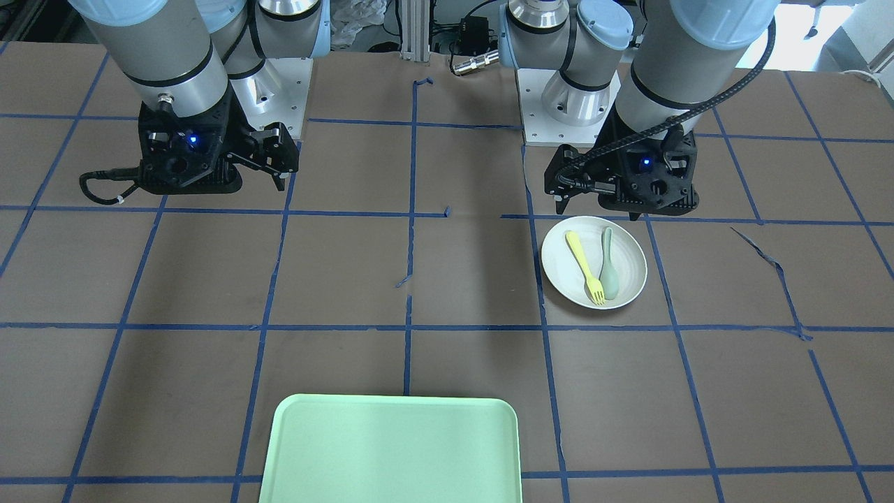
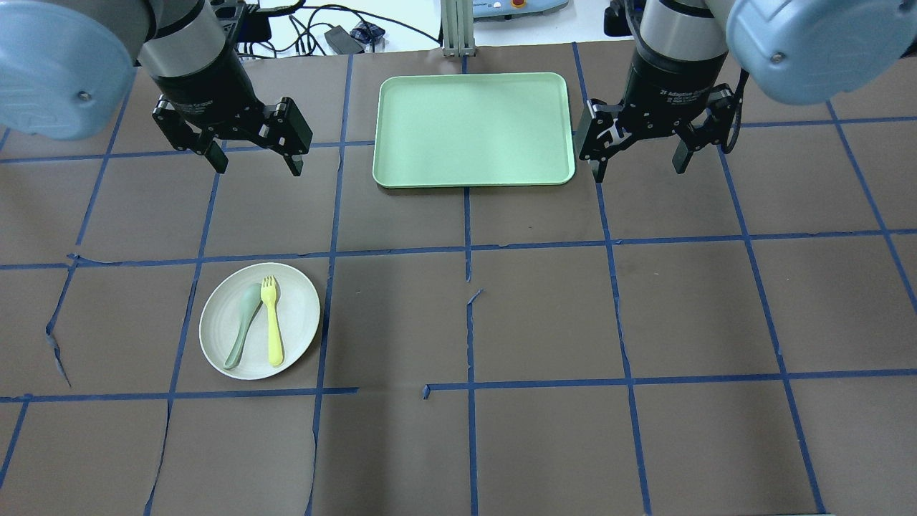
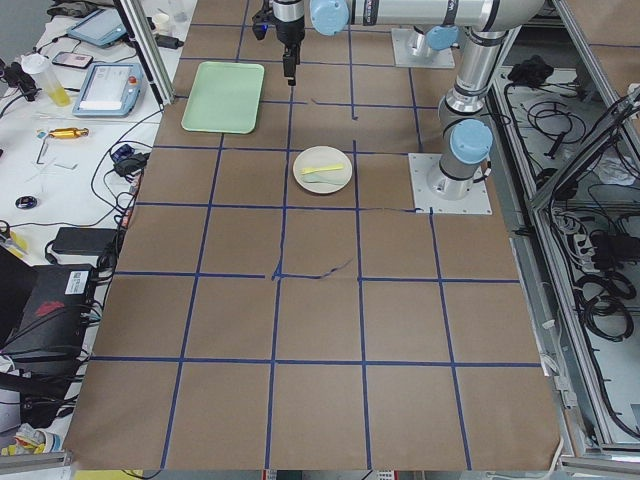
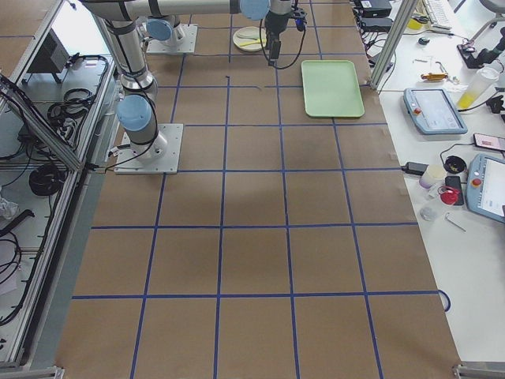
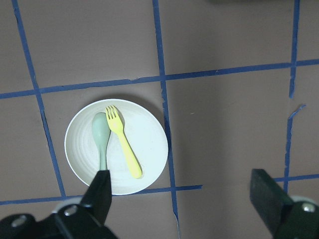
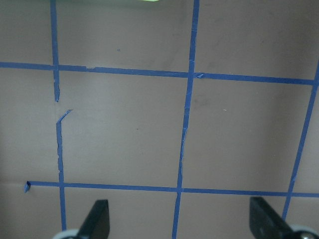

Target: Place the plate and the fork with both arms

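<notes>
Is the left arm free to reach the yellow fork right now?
Probably yes: the left hand hangs open, and nothing lies between it and the fork on the plate, though the spoon sits close beside the fork.

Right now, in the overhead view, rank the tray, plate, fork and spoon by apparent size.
1. tray
2. plate
3. fork and spoon: they look about equal in length, so not ranked.

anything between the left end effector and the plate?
No objects. Overhead view: only brown table cover and one blue tape line between left end effector and plate.
</notes>
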Tool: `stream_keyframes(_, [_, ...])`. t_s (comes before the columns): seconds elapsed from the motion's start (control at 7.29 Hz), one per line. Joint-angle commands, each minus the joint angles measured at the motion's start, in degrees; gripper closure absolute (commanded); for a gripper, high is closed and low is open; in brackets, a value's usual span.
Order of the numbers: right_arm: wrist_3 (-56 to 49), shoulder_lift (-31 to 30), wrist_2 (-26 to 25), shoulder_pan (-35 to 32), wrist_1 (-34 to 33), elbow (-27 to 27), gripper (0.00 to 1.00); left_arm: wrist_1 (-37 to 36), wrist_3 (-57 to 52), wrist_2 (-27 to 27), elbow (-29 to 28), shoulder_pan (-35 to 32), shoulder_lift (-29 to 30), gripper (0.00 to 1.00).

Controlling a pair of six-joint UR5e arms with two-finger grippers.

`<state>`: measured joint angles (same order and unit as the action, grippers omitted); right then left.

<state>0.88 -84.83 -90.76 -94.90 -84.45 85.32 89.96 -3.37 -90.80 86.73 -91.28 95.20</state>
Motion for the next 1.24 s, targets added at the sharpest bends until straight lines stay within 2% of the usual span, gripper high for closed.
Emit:
stream_keyframes(0.0, [0.0,0.0,0.0,-0.1,0.0,0.0,0.00,0.1,0.0,-0.2,0.1,-0.1,0.0,0.00])
stream_keyframes(1.1, [0.0,0.5,-0.4,-0.2,-0.2,0.4,0.00,-0.8,0.7,-0.3,0.5,-0.3,0.0,0.00])
